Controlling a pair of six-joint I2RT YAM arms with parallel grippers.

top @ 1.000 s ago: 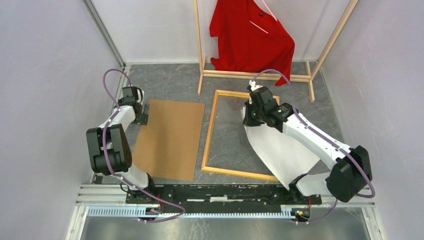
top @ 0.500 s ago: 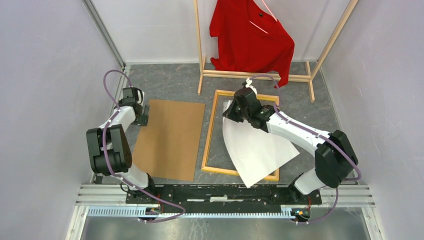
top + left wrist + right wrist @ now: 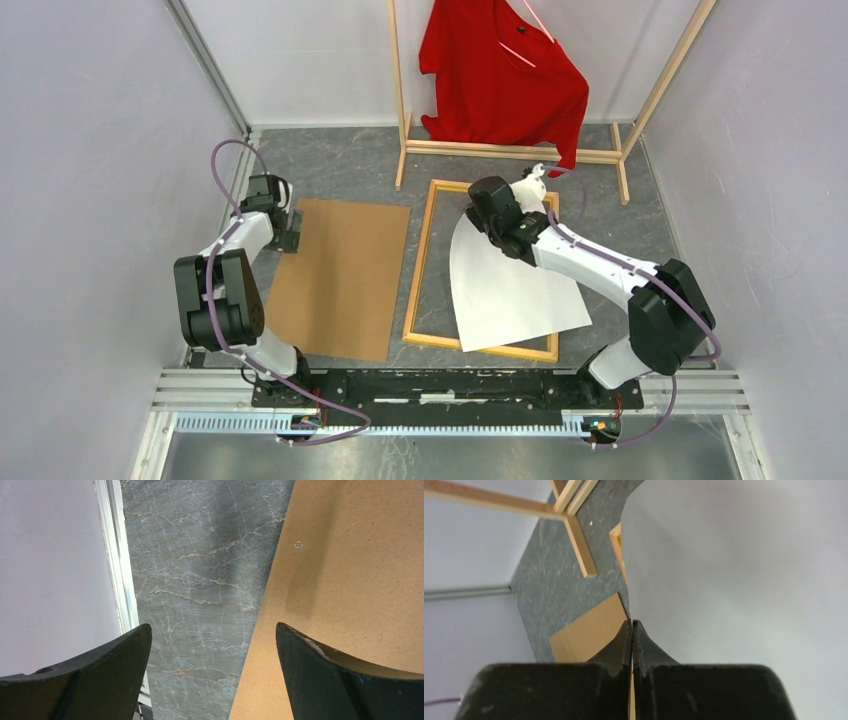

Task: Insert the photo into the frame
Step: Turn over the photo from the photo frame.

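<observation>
The photo (image 3: 512, 290) shows its white reverse side and lies slanted over the frame (image 3: 419, 270), whose light wood back faces up. The sheet's near right corner reaches past the frame's right rail. My right gripper (image 3: 474, 220) is shut on the photo's far left edge, holding that end raised. In the right wrist view the jaws (image 3: 632, 623) pinch the thin edge, the white photo (image 3: 734, 580) fills the right side, and a bit of the frame (image 3: 617, 539) shows beyond. My left gripper (image 3: 291, 228) stands open, empty, at the brown board's left edge (image 3: 212, 630).
A brown backing board (image 3: 338, 277) lies flat left of the frame, also under my left fingers (image 3: 360, 580). A wooden clothes rack (image 3: 520, 152) with a red shirt (image 3: 500, 70) stands at the back. Grey walls close in both sides.
My right gripper swung the photo left from the right side. The sheet turned and came down over the frame's opening. The left arm stayed still.
</observation>
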